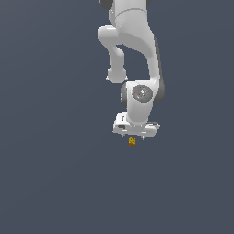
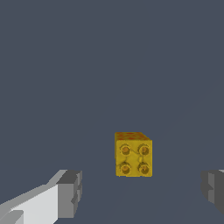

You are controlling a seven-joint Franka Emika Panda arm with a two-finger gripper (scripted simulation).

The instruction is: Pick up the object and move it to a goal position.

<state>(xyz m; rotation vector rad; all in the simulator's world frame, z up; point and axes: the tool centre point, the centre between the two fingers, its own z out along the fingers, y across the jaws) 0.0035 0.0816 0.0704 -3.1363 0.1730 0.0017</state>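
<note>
Hovering just above the small yellow-orange block (image 1: 132, 141), with the white pincer (image 1: 135, 136) pointed down from the arm (image 1: 137, 55). Spread wide in the wrist view, grey fingertips (image 2: 70, 193) apart and not touching the block (image 2: 133, 154), lying on the dark surface (image 2: 65, 87) between them.

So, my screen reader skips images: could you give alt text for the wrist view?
A small yellow-orange block with four round marks on its near face sits on a plain dark grey surface. The open gripper shows two grey fingertips, one on each side, not touching it.
</note>
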